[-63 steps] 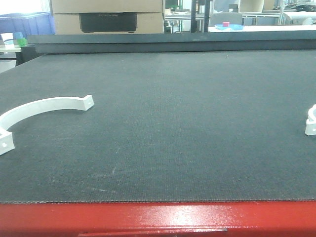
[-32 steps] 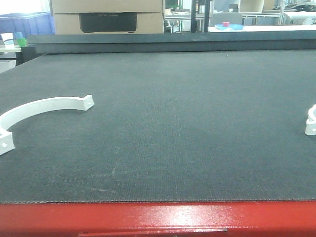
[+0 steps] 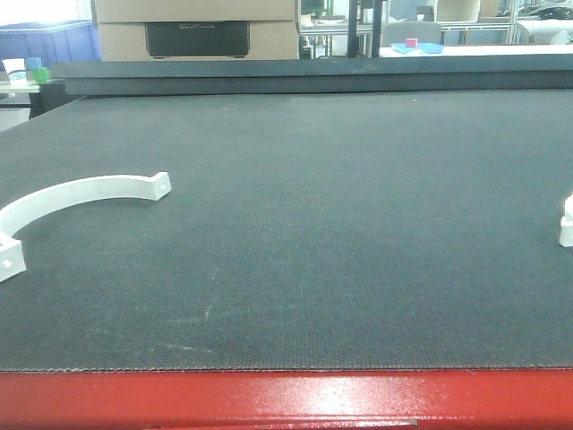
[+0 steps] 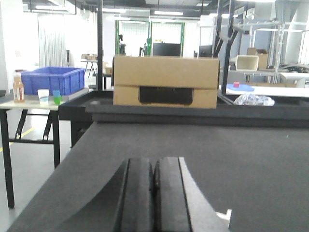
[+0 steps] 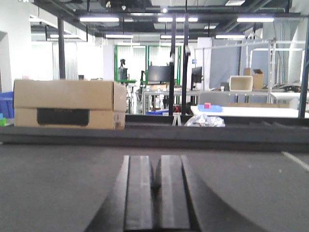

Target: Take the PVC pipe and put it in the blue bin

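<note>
The PVC pipe (image 3: 81, 192) is a white curved half-ring lying on the dark table mat at the left of the front view. A second white piece (image 3: 566, 224) is cut off by the right edge. A white corner (image 4: 224, 215) shows just right of my left gripper (image 4: 154, 166), which is shut with nothing between its fingers. My right gripper (image 5: 157, 164) is also shut and empty, low over the mat. The blue bin (image 4: 50, 79) stands on a side table beyond the far left corner, also seen as the blue bin (image 3: 45, 40) in the front view.
A cardboard box (image 4: 165, 87) stands on the raised far rim of the table. A bottle (image 4: 18, 88) and cups (image 4: 43, 96) sit beside the bin. The red front edge (image 3: 286, 399) runs along the near side.
The front view has shifted slightly, so the white piece on the right sits closer to the frame edge. Nothing on the mat has moved.
</note>
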### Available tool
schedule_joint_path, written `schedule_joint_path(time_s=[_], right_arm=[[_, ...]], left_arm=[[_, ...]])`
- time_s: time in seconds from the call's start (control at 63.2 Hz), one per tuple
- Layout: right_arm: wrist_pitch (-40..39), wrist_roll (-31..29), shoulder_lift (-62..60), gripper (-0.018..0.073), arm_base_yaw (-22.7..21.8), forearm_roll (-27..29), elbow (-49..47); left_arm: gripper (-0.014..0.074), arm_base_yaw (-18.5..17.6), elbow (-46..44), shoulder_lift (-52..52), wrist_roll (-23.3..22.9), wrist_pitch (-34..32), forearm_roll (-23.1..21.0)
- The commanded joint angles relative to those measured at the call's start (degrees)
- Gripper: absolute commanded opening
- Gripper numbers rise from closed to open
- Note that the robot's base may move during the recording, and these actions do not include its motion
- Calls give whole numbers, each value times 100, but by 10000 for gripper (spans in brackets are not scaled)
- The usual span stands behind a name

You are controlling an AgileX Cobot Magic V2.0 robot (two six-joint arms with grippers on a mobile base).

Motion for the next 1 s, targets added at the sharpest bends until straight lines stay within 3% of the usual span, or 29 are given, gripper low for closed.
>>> schedule_joint_path(time_s=[0.0, 0.095, 0.285, 0.427, 0.553, 0.712, 0.98], right_arm=[[639, 0, 170, -169, -24, 14, -705], [1158, 0, 645, -169, -24, -83, -1286], [1436, 0, 2025, -169, -24, -252, -2142], [1667, 0, 3260, -169, -24, -208, -2695], [2549, 0, 4299, -169, -24, -75, -3215], [3702, 0, 5512, -169, -24, -7, -3599], [3777, 0, 6764, -169, -24, -21, -3599]], left_arm=[[-111, -42, -580, 340, 0, 396, 0], [-111, -42, -1231, 905, 0, 496, 0], [-111, -42, -2518, 2421, 0, 895, 0], [-111, -42, -3486, 3739, 0, 1662, -88], [-111, -42, -4273, 4801, 0, 2531, -244], [-111, -42, -4685, 5792, 0, 3062, -420], [-111, -42, -4688, 6991, 0, 3307, -591]])
